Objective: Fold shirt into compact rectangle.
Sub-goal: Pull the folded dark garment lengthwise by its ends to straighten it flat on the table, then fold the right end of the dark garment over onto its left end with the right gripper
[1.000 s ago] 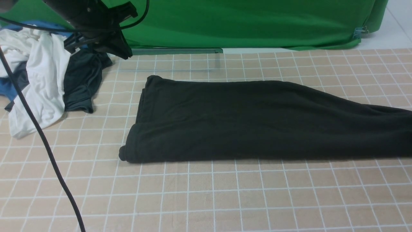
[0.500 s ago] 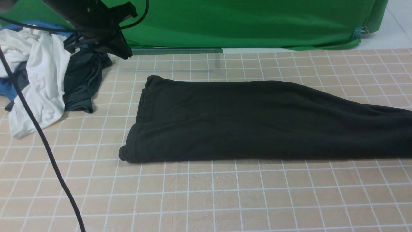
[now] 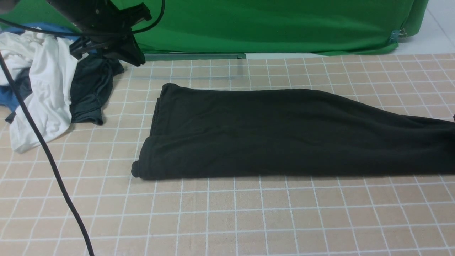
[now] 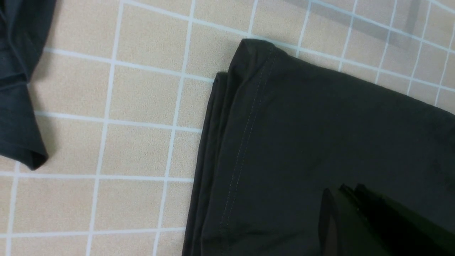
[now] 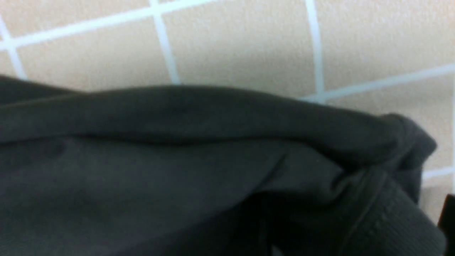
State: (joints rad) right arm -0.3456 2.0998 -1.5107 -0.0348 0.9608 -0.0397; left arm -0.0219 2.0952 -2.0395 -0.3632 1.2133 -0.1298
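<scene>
Hardly anything has shifted — shirt (image 3: 284, 131) lies folded lengthwise, left gripper (image 4: 343, 192) pinched together, right gripper (image 5: 448, 215) — I cannot tell.

The shirt (image 3: 284, 131) lies flat on the table (image 3: 249, 220) across the middle of the front view, one end at centre-left and the other passing out of the right edge. A pile of garments (image 3: 46, 92) sits at the left edge, farther back than the shirt's near corner and apart from it, with bare table between them. The left gripper (image 3: 137, 58) hangs in the upper left, above the pile's right side. A cable (image 3: 46, 156) crosses in front of the pile and reaches the lower left. Behind the table, a backdrop cloth (image 3: 270, 25) fills the top of the frame.
</scene>
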